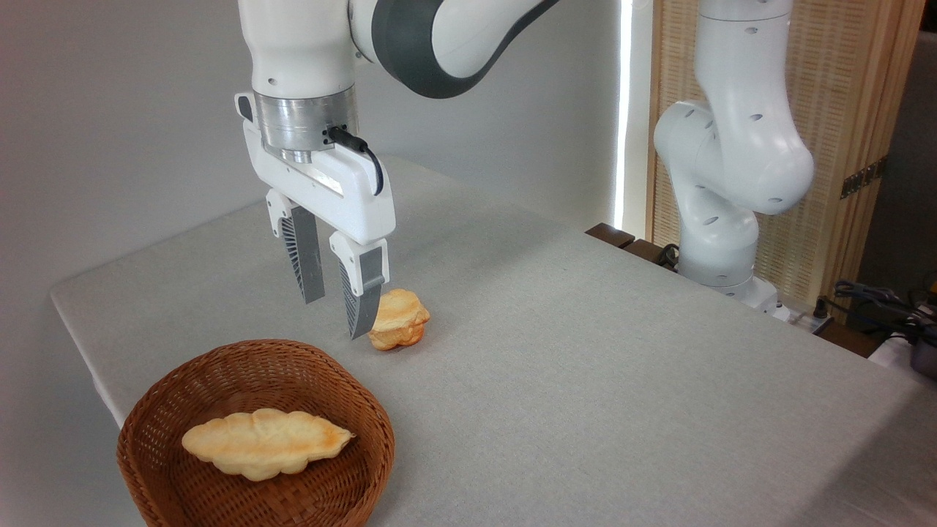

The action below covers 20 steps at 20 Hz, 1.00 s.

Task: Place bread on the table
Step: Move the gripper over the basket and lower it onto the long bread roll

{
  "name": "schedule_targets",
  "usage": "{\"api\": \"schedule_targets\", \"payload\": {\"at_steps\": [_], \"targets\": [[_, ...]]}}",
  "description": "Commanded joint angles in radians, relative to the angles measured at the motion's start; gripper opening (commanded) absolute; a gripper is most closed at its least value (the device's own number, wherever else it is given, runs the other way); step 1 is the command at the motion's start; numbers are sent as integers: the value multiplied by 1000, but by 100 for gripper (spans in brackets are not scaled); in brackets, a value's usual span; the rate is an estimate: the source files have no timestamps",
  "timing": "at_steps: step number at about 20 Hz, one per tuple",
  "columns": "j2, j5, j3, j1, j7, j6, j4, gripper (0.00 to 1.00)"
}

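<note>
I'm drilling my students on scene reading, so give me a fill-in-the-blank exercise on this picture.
1. The bread lies inside the ____.
2. The small bun sits on the ____, outside the wicker basket.
3. The claw hangs with its fingers ____, holding nothing.
4. The bun is just to the ____ of the claw in the picture.

Missing words: basket; table; open; right

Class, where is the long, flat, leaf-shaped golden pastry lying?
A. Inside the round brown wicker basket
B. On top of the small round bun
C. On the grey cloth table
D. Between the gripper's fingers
A: the long, flat, leaf-shaped golden pastry lies inside the round brown wicker basket, untouched by the open gripper.
</note>
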Motion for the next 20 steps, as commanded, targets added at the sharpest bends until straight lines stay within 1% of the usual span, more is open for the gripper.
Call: {"api": "schedule_targets", "payload": {"at_steps": [1, 3, 7, 9, 11, 14, 16, 18, 20], "targets": [[-4, 0, 2, -1, -7, -16, 11, 100], [7, 3, -3, -4, -7, 9, 9, 100], [42, 8, -4, -6, -5, 188, 1, 100], [62, 15, -4, -6, 13, 230, 0, 100], [88, 34, -4, -6, 103, 280, 0, 100], [154, 40, -4, -6, 238, 364, 1, 100], [183, 70, -3, -3, 278, 403, 1, 100], [214, 116, -4, -3, 280, 420, 3, 100], [248, 165, -4, -3, 280, 470, 1, 100]]}}
